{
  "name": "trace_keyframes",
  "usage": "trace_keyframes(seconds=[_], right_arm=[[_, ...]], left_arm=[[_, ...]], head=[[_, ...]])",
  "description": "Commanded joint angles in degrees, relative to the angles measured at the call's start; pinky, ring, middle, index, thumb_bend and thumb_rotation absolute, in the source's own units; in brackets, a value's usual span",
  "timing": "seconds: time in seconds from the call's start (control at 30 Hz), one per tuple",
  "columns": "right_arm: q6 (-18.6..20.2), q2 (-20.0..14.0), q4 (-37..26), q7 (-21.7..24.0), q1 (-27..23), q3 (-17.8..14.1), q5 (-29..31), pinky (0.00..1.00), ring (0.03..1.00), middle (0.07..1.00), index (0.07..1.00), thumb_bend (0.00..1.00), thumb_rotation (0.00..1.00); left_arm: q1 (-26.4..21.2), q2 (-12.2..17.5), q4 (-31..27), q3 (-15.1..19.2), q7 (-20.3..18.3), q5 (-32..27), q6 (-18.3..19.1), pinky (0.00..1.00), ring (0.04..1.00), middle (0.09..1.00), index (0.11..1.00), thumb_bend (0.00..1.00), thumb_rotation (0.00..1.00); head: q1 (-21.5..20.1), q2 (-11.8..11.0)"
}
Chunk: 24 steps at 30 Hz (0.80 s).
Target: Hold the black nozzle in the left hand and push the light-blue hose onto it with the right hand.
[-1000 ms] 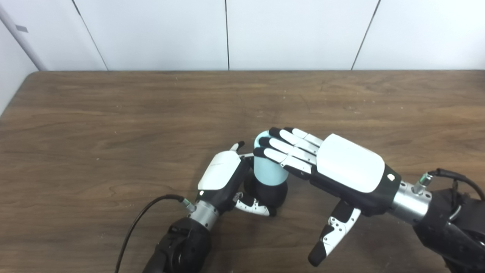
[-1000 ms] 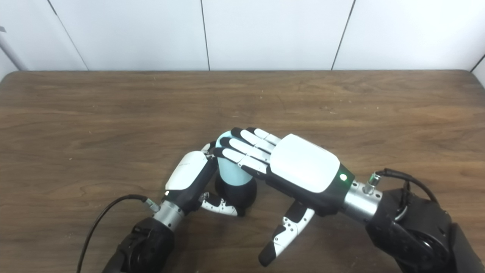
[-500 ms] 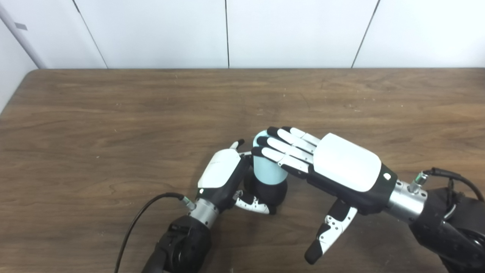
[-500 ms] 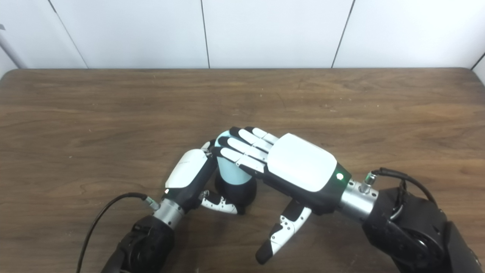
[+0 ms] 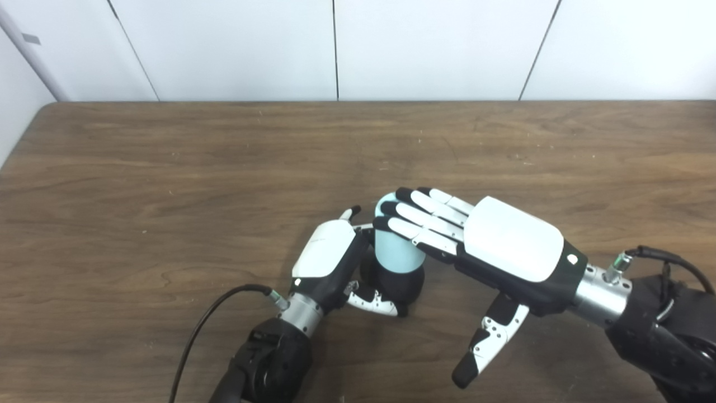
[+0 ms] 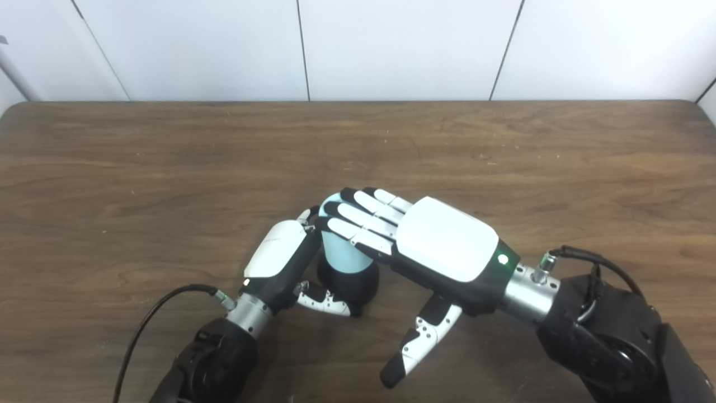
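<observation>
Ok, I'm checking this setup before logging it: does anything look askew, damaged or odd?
Nothing looks damaged or spilled. The light-blue hose stands upright on the black nozzle, which the left hand grips. One oddity: the right hand lies flat over the hose top, thumb splayed away, not gripping it.

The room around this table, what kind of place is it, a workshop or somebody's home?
Most likely a robot lab or test room, not a home. The wooden table is bare apart from the job in the hands, the wall behind is plain white panels, and a cable runs into the left arm.
</observation>
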Motion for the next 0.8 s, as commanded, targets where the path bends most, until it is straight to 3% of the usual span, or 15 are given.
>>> trace_keyframes(seconds=[0.0, 0.77], right_arm=[[0.2, -2.7, 2.5, 5.3, 2.2, 2.4, 0.1, 1.0, 1.0, 1.0, 1.0, 0.78, 1.0], [0.5, -3.3, 2.1, 4.1, 3.0, 2.0, 0.6, 1.0, 1.0, 1.0, 1.0, 0.75, 1.0]], left_arm=[[1.6, 1.2, 2.4, 0.3, -2.7, 1.6, 4.3, 1.0, 0.636, 0.481, 0.491, 0.52, 0.0], [1.3, 1.5, 2.5, 0.6, -2.8, 1.3, 4.2, 1.0, 0.635, 0.483, 0.49, 0.52, 0.0]], head=[[0.1, 0.1], [0.0, 0.3]])
